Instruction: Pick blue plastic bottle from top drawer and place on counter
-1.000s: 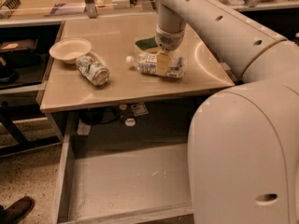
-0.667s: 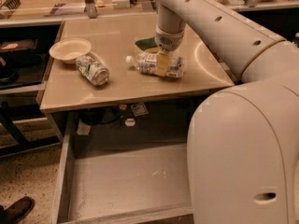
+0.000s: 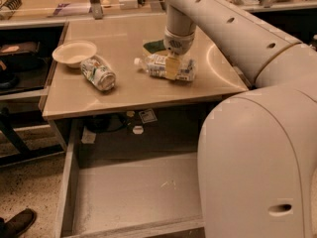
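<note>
Blue plastic bottle (image 3: 154, 66) lies on its side on the tabletop (image 3: 133, 94), right of center, cap pointing left. Gripper (image 3: 172, 68) is down over the bottle's middle; can't tell whether it clamps. Top drawer (image 3: 124, 192) is open at near. Can (image 3: 98, 73) and bowl (image 3: 74, 52) sit at left.

An office-like workspace — beige counter (image 3: 124, 90), dark side shelves (image 3: 24, 81), speckled floor (image 3: 29, 187) — end effector (image 3: 172, 67) above the counter.

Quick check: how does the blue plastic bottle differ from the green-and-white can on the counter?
The blue plastic bottle is longer and slimmer, with a white cap; the can is stubby. The bottle lies under the gripper; the can lies apart, beside the white bowl. Both lie on their sides on the counter.
</note>
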`<act>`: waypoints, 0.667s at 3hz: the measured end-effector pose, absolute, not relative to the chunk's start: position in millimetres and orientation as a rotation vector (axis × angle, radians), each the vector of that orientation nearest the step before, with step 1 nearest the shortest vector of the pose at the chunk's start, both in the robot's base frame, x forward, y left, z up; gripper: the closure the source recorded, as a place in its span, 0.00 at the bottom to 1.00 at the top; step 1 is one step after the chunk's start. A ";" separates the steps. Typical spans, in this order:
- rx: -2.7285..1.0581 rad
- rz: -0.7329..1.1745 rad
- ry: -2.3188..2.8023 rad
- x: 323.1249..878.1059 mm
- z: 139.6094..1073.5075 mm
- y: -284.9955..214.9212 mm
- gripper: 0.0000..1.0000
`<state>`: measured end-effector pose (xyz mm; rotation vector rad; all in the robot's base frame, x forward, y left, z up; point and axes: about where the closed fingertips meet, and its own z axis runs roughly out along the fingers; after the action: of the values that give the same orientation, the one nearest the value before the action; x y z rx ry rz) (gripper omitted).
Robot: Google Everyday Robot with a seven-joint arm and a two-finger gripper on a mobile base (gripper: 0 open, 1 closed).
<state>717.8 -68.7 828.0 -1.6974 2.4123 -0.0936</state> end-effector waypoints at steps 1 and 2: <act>-1.697 -0.094 2.412 717.8 827.9 -68.7 0.05; -1.697 -0.094 2.412 717.8 827.9 -68.7 0.00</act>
<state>717.8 -68.7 827.9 -1.6974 2.4122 -0.0936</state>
